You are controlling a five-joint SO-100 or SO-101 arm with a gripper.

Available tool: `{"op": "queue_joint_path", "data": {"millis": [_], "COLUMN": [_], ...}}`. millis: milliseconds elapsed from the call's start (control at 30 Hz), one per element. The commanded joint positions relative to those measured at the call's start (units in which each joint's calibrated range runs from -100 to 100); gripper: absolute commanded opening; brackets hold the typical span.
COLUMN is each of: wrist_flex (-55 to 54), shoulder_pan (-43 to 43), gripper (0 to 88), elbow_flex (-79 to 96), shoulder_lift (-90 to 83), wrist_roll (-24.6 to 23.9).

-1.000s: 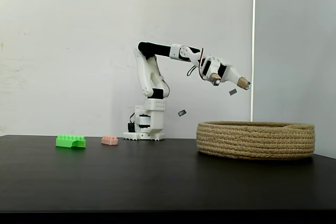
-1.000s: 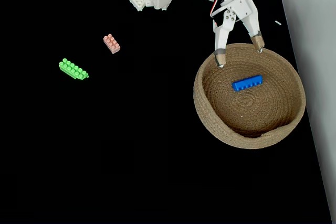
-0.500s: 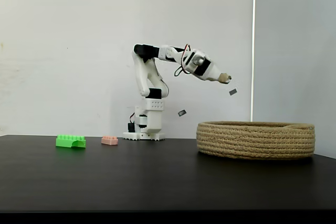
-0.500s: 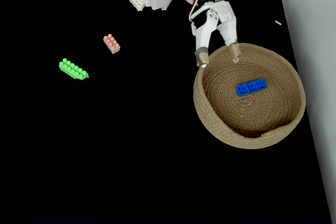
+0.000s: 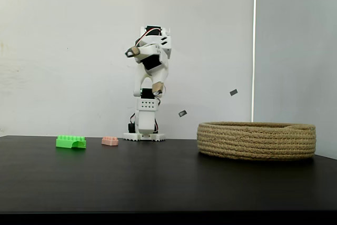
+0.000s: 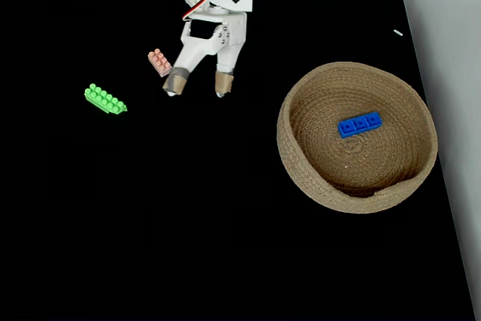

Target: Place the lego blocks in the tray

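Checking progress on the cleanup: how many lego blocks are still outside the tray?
2. The green block lies at the table's left; the pink block sits nearer the arm. The blue block is inside the tray.

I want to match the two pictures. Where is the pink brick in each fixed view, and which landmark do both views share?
Side fixed view: the pink brick lies low on the left, on the table between the green brick and the arm's base.
Top fixed view: the pink brick lies upper left, just left of the open gripper.
Shared landmark: the basket, on the right in both.
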Motion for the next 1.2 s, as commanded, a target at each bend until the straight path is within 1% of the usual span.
{"op": "queue_joint_path", "data": {"millis": [0, 67, 200, 433, 533, 633, 733, 867, 1033, 1133, 1167], "wrist_flex": [8.2, 10.6, 17.7, 16.4, 17.8, 18.1, 14.9, 13.3, 8.7, 8.7, 8.6], "shoulder_pan": [7.3, 10.5, 17.1, 27.2, 28.6, 29.0, 29.9, 32.0, 33.9, 34.3, 34.3], "gripper": [52.6, 52.8, 53.1, 55.2, 53.1, 51.4, 49.5, 49.1, 48.3, 45.0, 42.5], "elbow_flex": [-5.9, -7.2, -13.4, -18.3, -18.3, -14.4, -11.5, -12.0, -12.6, -13.1, -13.1], "shoulder_lift": [0.0, 1.2, 9.5, 23.5, 26.8, 27.8, 28.4, 31.3, 35.1, 36.4, 36.7], "wrist_roll": [2.7, 4.1, 7.1, 12.3, 13.5, 14.9, 15.6, 16.9, 18.2, 19.1, 19.4]}}
